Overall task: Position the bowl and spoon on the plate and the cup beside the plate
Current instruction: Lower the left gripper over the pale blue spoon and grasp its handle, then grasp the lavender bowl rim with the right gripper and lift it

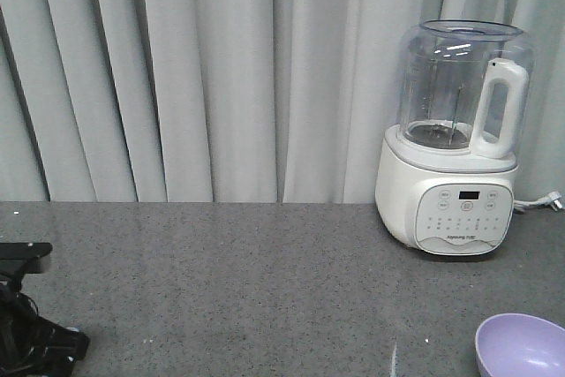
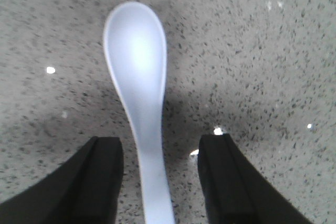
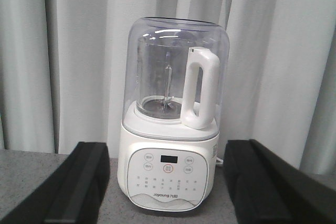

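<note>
Left wrist-mounted view: the left gripper (image 2: 160, 148) is open, its jaws standing on both sides of the handle of the short pale blue plastic spoon (image 2: 137, 72), which lies on the grey speckled counter (image 2: 262, 77); the right gripper (image 3: 168, 153) is open and empty, facing the white blender with clear jug (image 3: 170, 124); the small lavender plastic bowl (image 1: 521, 346) sits toward the counter's front right corner.

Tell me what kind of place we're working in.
Probably a staged kitchen counter: a speckled grey worktop, a white blender with a clear jug, a purple bowl, and a grey curtain as backdrop.
</note>
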{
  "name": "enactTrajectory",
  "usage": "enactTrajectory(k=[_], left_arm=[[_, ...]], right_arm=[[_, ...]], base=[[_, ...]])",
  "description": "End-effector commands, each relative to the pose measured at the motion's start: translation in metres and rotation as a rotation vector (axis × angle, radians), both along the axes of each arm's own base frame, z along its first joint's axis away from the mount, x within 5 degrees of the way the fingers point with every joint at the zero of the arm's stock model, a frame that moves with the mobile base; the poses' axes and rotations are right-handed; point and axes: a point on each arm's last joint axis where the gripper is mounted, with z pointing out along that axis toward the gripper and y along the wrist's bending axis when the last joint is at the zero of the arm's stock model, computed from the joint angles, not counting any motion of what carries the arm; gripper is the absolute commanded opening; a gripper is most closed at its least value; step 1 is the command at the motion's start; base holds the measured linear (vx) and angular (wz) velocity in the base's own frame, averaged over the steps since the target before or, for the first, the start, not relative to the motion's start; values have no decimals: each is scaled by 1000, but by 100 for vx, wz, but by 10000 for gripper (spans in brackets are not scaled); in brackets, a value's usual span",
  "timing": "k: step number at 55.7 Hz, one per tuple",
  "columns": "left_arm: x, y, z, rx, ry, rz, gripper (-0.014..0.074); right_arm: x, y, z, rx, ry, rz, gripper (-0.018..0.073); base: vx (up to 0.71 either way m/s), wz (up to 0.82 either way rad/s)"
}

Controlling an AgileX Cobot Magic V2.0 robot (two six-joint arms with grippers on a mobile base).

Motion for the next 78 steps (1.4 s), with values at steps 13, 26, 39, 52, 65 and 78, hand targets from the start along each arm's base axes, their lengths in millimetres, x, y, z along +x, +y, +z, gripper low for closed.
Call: enactTrajectory(k=[13,26,39,52,65,78], left_arm=[[6,-4,-7,31,-41,10,428],[11,-4,-19,40,-10,16,404],[11,-4,-26,53,22,-15,12],[5,-17,7,38,-154,-84,-6],[-33,-24,93,-16,-501,-119,-6],[-78,-14,144,-44,-711,-111,-6]], right_arm=[[-2,0,18,-12,-107,4,508],[-2,0,18,-12,-105,4,508],[-2,0,18,-12,-104,4,508],[-5,0,20,-12,-114,4,508],[-2,-4,14,86,185,-48,496],[51,-18,-27,90,762,-241,480]], base=[[0,0],[0,0],[0,0],[0,0],[0,0],[0,0]])
